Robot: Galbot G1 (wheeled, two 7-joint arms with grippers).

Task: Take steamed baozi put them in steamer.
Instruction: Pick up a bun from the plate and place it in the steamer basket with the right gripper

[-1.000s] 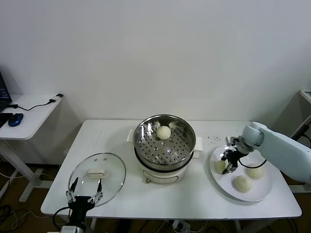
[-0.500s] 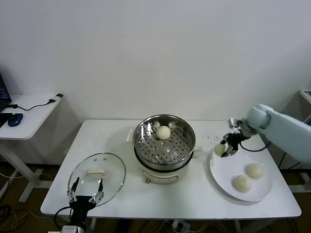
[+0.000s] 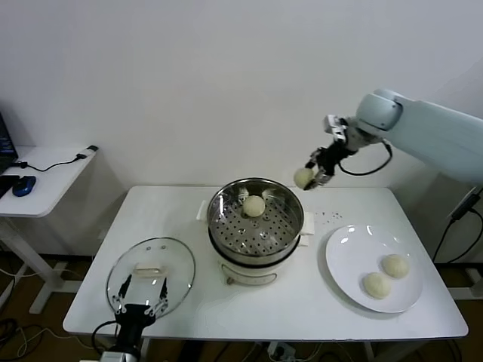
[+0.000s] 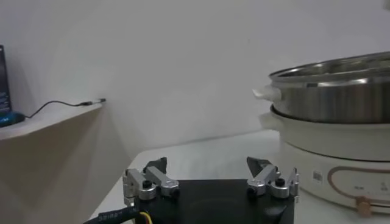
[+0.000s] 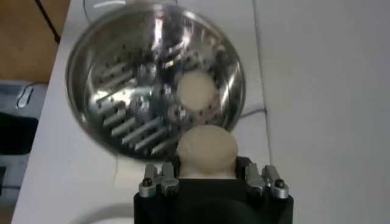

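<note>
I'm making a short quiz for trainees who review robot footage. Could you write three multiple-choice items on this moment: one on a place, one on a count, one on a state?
1. Where is the glass lid?
A. on the steamer
B. flat on the table, to the robot's left of the steamer
C. on the plate

2. How many buns lie on the plate?
A. two
B. three
C. none

3. What is the right gripper doing?
A. hanging open and empty
B. resting on the plate
C. shut on a bun in the air

Answers: 1 B, the lid lies beside the steamer, near the open left gripper. 2 A, two buns sit there. 3 C, the bun shows between its fingers above the steamer's rim.
</note>
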